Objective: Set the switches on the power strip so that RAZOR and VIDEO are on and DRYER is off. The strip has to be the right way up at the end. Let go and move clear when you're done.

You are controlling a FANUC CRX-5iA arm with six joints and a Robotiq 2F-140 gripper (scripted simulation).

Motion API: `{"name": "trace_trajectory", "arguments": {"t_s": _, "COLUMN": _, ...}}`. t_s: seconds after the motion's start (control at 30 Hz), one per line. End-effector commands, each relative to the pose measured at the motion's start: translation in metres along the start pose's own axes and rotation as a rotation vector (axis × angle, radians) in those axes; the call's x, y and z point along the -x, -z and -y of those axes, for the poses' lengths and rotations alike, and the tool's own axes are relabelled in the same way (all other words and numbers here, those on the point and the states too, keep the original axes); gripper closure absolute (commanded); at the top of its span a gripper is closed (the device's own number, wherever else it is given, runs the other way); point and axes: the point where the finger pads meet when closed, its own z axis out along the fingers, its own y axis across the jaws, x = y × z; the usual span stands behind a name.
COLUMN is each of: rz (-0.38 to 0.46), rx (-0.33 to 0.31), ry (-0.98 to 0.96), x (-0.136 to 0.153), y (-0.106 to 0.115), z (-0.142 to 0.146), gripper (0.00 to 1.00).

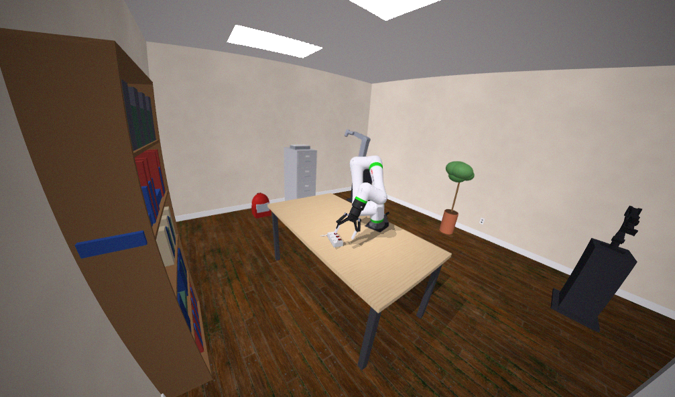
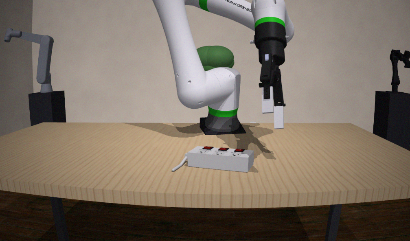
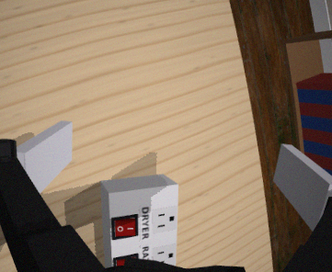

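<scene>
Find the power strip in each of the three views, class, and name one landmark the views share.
Top: power strip mid-picture, on the table's near-left part, below the gripper.
Exterior: centre, ahead of the arm's base.
Wrist: bottom centre, DRYER end showing.
Shared landmark: the wooden table.

Top view: bookshelf, cabinet [image 1: 299, 172] (plus plant [image 1: 458, 172])
</scene>
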Motion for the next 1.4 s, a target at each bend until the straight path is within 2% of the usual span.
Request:
{"name": "trace_trajectory", "arguments": {"t_s": 0.0, "rz": 0.062, "rx": -0.060, "ry": -0.266, "x": 0.057, "y": -0.005, "z": -0.015, "gripper": 0.00}}
{"name": "trace_trajectory", "arguments": {"t_s": 0.03, "rz": 0.074, "rx": -0.071, "ry": -0.317, "x": 0.057, "y": -0.005, "z": -0.015, "gripper": 0.00}}
{"name": "trace_trajectory", "arguments": {"t_s": 0.07, "rz": 0.084, "rx": -0.077, "ry": -0.375, "x": 0.081, "y": -0.004, "z": -0.016, "gripper": 0.00}}
{"name": "trace_trajectory", "arguments": {"t_s": 0.13, "rz": 0.104, "rx": -0.096, "ry": -0.466, "x": 0.081, "y": -0.004, "z": -0.016, "gripper": 0.00}}
{"name": "trace_trajectory", "arguments": {"t_s": 0.17, "rz": 0.118, "rx": -0.106, "ry": -0.545, "x": 0.102, "y": -0.003, "z": -0.015, "gripper": 0.00}}
{"name": "trace_trajectory", "arguments": {"t_s": 0.27, "rz": 0.129, "rx": -0.119, "ry": -0.601, "x": 0.102, "y": -0.003, "z": -0.015, "gripper": 0.00}}
{"name": "trace_trajectory", "arguments": {"t_s": 0.33, "rz": 0.161, "rx": -0.151, "ry": -0.812, "x": 0.132, "y": 0.002, "z": -0.011, "gripper": 0.00}}
{"name": "trace_trajectory", "arguments": {"t_s": 0.53, "rz": 0.193, "rx": -0.198, "ry": -1.087, "x": 0.156, "y": 0.010, "z": -0.005, "gripper": 0.00}}
{"name": "trace_trajectory", "arguments": {"t_s": 1.37, "rz": 0.195, "rx": -0.203, "ry": -1.116, "x": 0.159, "y": 0.011, "z": -0.005, "gripper": 0.00}}
